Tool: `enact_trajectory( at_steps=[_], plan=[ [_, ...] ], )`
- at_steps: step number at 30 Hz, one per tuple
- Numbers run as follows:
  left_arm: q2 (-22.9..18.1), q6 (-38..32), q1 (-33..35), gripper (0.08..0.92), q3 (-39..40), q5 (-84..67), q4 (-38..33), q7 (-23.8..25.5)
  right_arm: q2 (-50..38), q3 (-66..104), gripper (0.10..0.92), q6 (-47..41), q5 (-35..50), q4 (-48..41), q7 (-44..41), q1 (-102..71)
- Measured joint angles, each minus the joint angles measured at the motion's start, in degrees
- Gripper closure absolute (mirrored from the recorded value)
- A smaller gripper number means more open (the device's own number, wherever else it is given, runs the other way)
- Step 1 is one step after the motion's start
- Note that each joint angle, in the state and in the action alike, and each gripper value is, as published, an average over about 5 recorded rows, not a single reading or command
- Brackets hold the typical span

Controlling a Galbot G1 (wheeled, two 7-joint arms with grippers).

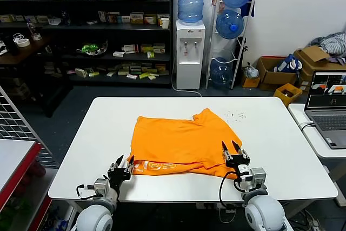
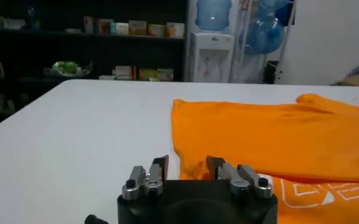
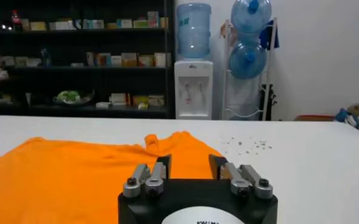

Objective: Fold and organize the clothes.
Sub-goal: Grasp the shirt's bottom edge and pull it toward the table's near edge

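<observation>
Orange T-shirt (image 1: 184,144) lies half-folded on surface (image 1: 281,150). Left gripper (image 1: 123,165) & right gripper (image 1: 233,151) at near edge corners, jaws wide, holding nothing. Next, prob: pinch both corners, fold far.

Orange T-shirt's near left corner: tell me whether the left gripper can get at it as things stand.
Probably yes. The left gripper sits open just beside the orange T-shirt, at its near corner on the table, with nothing between them. The right gripper is at the other corner.

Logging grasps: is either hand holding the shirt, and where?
Nothing is held. Both hands, left and right, are open at the orange T-shirt's near edge.
</observation>
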Motion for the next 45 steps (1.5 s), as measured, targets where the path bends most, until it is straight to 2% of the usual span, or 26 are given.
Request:
enact_trajectory(
  at_steps=[4, 8, 17, 30, 33, 36, 39, 45],
  plan=[
    [-0.4, -0.6, 3.0, 0.299, -1.6, 0.0, -1.9, 0.3, -0.8, 1.5, 0.273, 0.1, 0.0, 0.5, -1.8, -3.2],
    [-1.1, -1.2, 6.5, 0.196, -2.5, 0.1, -3.7, 0.7, -1.1, 2.7, 0.212, -0.3, 0.6, 0.7, -3.1, -6.1],
    [-0.8, -0.4, 9.5, 0.177, -3.0, -0.6, -5.7, 1.5, -1.2, 3.5, 0.203, -3.2, 3.0, 0.5, -3.4, -8.3],
    [1.2, 2.4, 5.8, 0.177, -1.6, -3.3, -4.8, 2.4, -1.1, 4.3, 0.203, -6.3, 4.6, 0.3, -1.9, -9.0],
    [1.1, 2.6, 4.9, 0.177, -1.2, -3.3, -4.2, 2.3, -1.0, 4.2, 0.229, -6.8, 4.8, 0.2, -1.6, -8.9],
    [1.1, 2.8, 4.1, 0.189, -0.8, -3.3, -3.5, 2.1, -1.0, 4.1, 0.302, -7.1, 5.1, 0.0, -1.3, -8.9],
    [1.1, 3.0, 3.7, 0.245, -0.4, -3.2, -2.8, 2.1, -1.1, 4.1, 0.389, -7.3, 5.3, 0.0, -1.1, -9.0],
    [1.1, 3.1, 3.2, 0.415, 0.3, -3.1, -2.0, 2.1, -1.2, 4.2, 0.562, -7.3, 5.5, 0.1, -0.6, -9.2]
  ],
)
